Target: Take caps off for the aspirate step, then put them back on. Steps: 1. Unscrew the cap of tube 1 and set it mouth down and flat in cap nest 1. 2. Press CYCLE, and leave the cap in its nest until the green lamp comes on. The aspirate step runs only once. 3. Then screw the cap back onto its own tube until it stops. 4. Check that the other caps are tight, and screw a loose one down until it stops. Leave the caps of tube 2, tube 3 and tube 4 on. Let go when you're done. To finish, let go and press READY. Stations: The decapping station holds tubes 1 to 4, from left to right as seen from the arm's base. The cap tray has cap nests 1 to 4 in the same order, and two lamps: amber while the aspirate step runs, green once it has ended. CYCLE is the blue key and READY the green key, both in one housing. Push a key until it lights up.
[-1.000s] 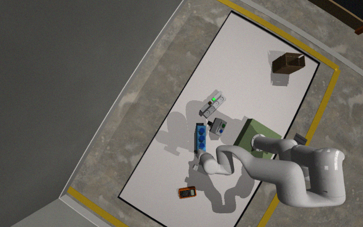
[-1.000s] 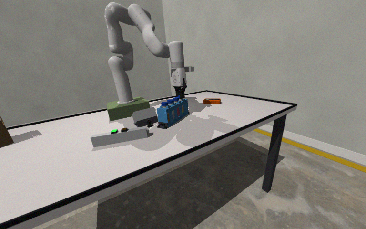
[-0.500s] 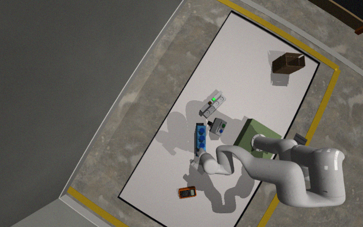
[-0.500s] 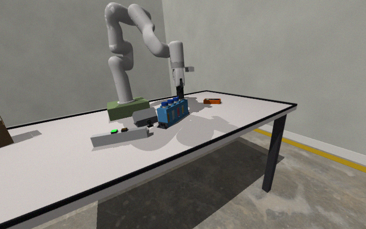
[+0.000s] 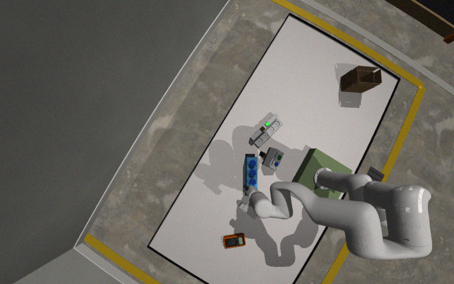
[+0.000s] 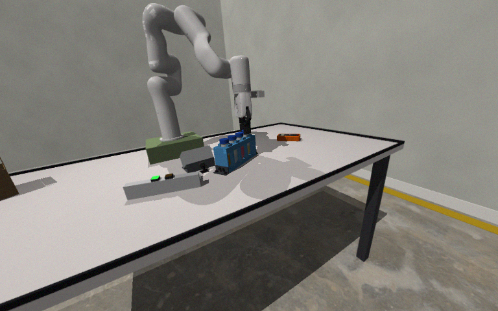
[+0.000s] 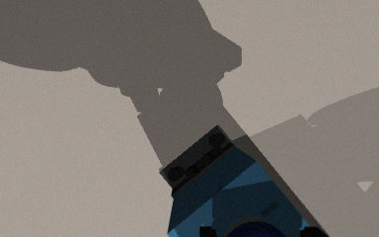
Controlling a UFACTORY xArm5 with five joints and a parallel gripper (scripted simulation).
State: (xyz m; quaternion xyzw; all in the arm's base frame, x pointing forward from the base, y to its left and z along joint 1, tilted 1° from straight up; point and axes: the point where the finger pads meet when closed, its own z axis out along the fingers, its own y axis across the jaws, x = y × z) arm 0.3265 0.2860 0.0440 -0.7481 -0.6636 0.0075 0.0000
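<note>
The blue decapping station (image 5: 250, 173) stands mid-table, and it also shows in the side view (image 6: 235, 153). Three blue caps (image 5: 252, 172) are visible on it. My gripper (image 6: 245, 127) hangs straight down over the tube 1 end, where the wrist hides that cap from above. The fingers stand apart only by that cap's width, so the gripper is closed on it. The wrist view shows the station's end and the rim of a dark blue cap (image 7: 254, 230) at the bottom edge. On the grey cap tray (image 5: 265, 130) the green lamp (image 6: 155, 178) is lit, and its nests look empty.
The grey key housing (image 5: 272, 158) with the blue key (image 5: 276, 164) and green key (image 5: 279, 157) sits between the station and the green arm base (image 5: 321, 170). An orange meter (image 5: 234, 240) lies near the front. A brown box (image 5: 360, 78) stands in the far corner.
</note>
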